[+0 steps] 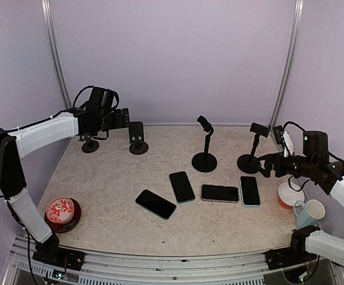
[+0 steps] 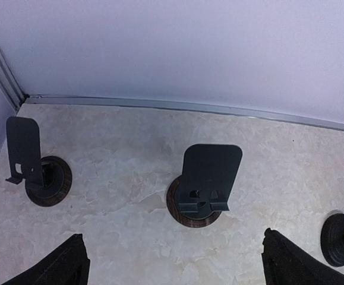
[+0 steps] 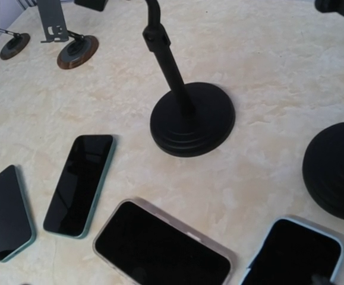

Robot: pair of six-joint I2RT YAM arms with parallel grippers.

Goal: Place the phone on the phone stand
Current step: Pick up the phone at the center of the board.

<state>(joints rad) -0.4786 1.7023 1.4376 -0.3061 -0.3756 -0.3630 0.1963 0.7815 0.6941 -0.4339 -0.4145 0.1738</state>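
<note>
Left tool (image 2: 177, 264) hangs with its fingers (image 2: 65, 267) spread wide and nothing between them. It looks down on a flat stand (image 2: 210, 178) at mid-frame of its wrist view, and a second flat stand (image 2: 26, 157) sits at the left edge. Right tool (image 1: 267, 165) hangs well above the counter at the right of the top view, just beside a neck stand (image 1: 252, 148). Its fingers barely enter its own view, but it is open, and no phone shows in it. All four phones lie flat and screen-up on the counter (image 1: 100, 184), in a loose row across the lower middle of the top view, and none is on a stand. The task looks to be at its start, with no phone picked. The nearest phone (image 1: 250, 190) lies just below the right tool. The next move, I judge, calls for that tool to come down on it, pinch it across its narrow sides, lift it, and tilt it to seat on a stand. A phone flush on the counter gives little edge to grip. At lower left a red tin (image 1: 63, 214) has its lid on, so its contents are hidden. At lower right an orange bowl (image 1: 286, 196) shows a bare white inside where the arm does not cover it. The inside of the mug (image 1: 310, 212) beside it I cannot make out.
</note>
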